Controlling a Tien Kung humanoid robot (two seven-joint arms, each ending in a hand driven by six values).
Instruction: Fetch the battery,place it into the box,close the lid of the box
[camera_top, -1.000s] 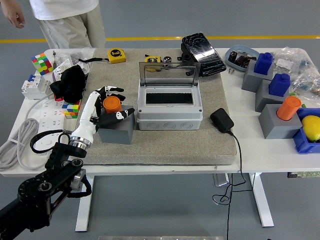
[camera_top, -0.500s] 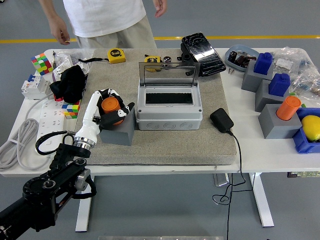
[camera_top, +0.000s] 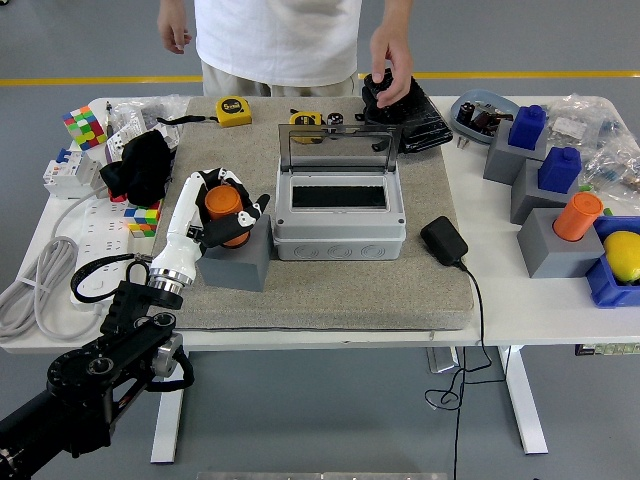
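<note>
Left hand (camera_top: 222, 210) clamped around the orange battery (camera_top: 224, 206), which stands upright in a grey holder block (camera_top: 236, 262).
Fingers (camera_top: 250, 211) curl round the cylinder's upper wall; its base is seated in the block just below the palm. It looks rigid, smooth and probably light, so a firm grip on the side wall and a straight upward pull seem wise. To the hand's right, the grey box (camera_top: 340, 212) waits with its clear lid (camera_top: 338, 147) raised. Beyond it, a person's hand (camera_top: 390, 68) touches a black object.

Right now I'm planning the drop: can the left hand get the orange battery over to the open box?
Probably yes: the left hand grips the orange battery beside the box, whose lid stands open, nothing between.
</note>
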